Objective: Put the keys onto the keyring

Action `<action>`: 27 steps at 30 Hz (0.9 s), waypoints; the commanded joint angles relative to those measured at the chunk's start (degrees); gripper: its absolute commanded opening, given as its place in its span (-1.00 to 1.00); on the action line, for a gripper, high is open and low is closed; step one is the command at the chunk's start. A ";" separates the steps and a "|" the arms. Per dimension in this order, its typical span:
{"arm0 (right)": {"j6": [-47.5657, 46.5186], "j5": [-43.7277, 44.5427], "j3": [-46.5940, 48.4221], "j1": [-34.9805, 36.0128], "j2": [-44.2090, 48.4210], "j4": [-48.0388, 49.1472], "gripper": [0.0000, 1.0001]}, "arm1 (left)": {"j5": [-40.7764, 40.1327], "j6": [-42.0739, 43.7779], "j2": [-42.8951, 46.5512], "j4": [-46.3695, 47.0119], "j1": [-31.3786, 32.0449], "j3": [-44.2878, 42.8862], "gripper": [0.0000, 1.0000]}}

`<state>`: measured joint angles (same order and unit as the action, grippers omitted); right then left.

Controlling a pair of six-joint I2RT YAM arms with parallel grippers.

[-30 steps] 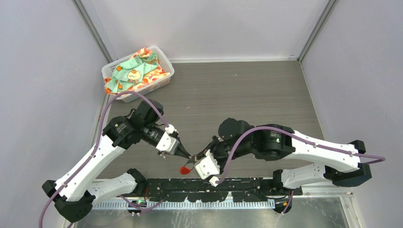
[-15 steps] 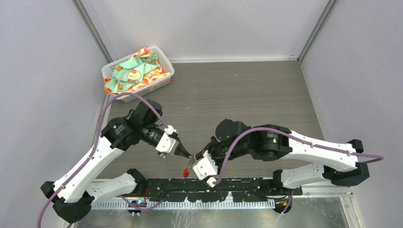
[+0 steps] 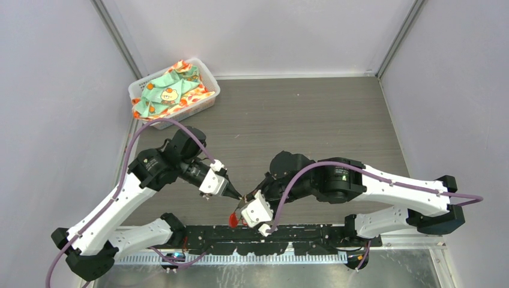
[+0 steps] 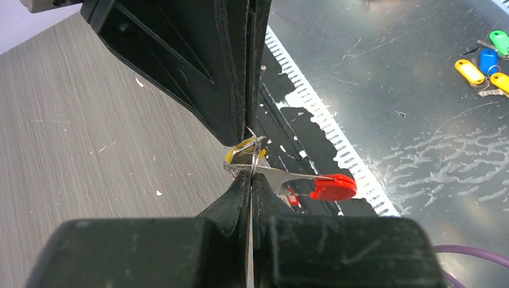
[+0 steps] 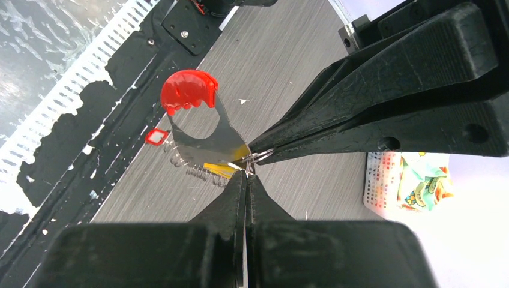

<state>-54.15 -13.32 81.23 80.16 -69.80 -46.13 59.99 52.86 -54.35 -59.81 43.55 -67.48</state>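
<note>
Top view: left gripper [image 3: 238,196] and right gripper [image 3: 245,203], tips meeting above the table's [image 3: 312,120] near edge, mid-width; red-headed key [image 3: 233,218] dangling below. Basket [image 3: 195,108] of cloth [image 3: 171,87], far-left corner.
Left wrist view: both pincers fully closed, nipping opposite sides of the thin wire keyring [image 4: 257,155]; yellow-tagged key [image 4: 237,155] beside it.
Right wrist view: same double pinch; red-headed key's blade fanning from keyring, yellow tag underneath.

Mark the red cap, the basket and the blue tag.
red cap [image 5: 189,90]: right wrist view, middle of the plastic.
basket [image 3: 193,108]: top view, near wall.
blue tag [image 4: 488,60]: left wrist view, its middle.
</note>
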 commanded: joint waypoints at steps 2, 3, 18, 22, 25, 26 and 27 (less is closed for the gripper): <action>-0.61 0.31 2.97 0.42 -0.23 1.64 -0.98 | -0.67 0.14 0.74 2.24 0.86 -0.34 -1.00; -0.56 0.46 2.97 0.35 -0.23 1.78 -0.98 | -0.84 0.14 0.67 2.20 0.98 -0.29 -0.99; 0.94 0.58 3.04 0.37 -0.98 3.91 -0.98 | -2.50 0.93 0.82 1.80 2.15 -0.06 -0.99; 1.55 0.57 3.14 0.38 -1.38 4.22 -0.98 | -2.63 1.34 0.97 1.80 2.37 0.05 -1.00; 2.06 1.11 3.31 0.35 -1.77 4.46 -0.98 | -2.92 1.61 1.17 1.78 2.55 0.15 -1.00; 2.22 1.23 3.46 0.35 -1.94 4.48 -0.98 | -3.00 1.66 1.24 1.76 2.58 0.16 -0.99; 2.29 1.48 3.49 0.34 -2.15 4.47 -0.98 | -3.03 1.74 1.26 1.80 2.59 0.16 -0.99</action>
<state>-53.21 -12.78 82.08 80.20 -71.42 -45.06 56.53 53.25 -54.19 -59.86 45.76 -67.33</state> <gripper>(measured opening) 0.020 0.010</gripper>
